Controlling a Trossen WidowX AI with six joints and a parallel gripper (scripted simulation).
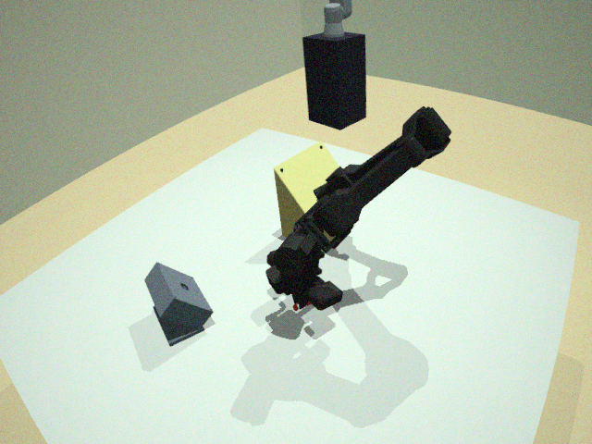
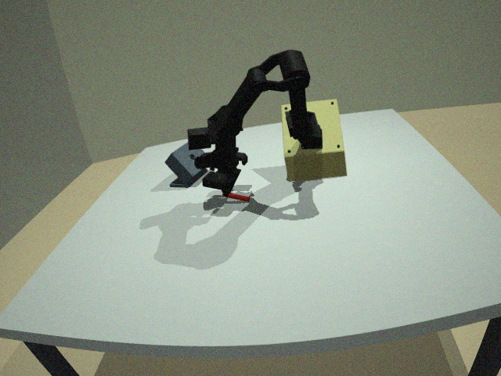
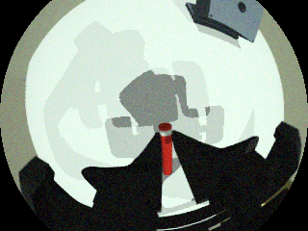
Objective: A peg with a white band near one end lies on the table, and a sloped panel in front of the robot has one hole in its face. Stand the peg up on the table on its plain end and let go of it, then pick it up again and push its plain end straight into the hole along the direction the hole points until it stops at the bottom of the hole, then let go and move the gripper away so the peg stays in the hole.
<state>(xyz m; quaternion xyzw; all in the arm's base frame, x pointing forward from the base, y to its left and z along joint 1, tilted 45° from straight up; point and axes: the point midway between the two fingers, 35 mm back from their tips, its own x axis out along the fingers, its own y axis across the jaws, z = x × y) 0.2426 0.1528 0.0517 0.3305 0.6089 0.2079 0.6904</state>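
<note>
The slim red cylindrical peg with a white band [image 1: 295, 307] [image 2: 239, 197] [image 3: 166, 154] runs out sideways from the tips of the black two-fingered end effector [image 1: 302, 303] [image 2: 227, 194] [image 3: 166, 135], its plain end toward the right in the exterior view, its long axis far nearer level than upright. The fingers are drawn nearly together, clamped on the peg by its banded end, low over the pale table [image 1: 468, 296] [image 2: 323, 258] [image 3: 53, 72]. Standing it up likely calls for turning that plain end downward. The blue-grey sloped block with one hole [image 1: 178, 291] [image 2: 182, 161] [image 3: 231, 19] sits well apart, on the left.
</note>
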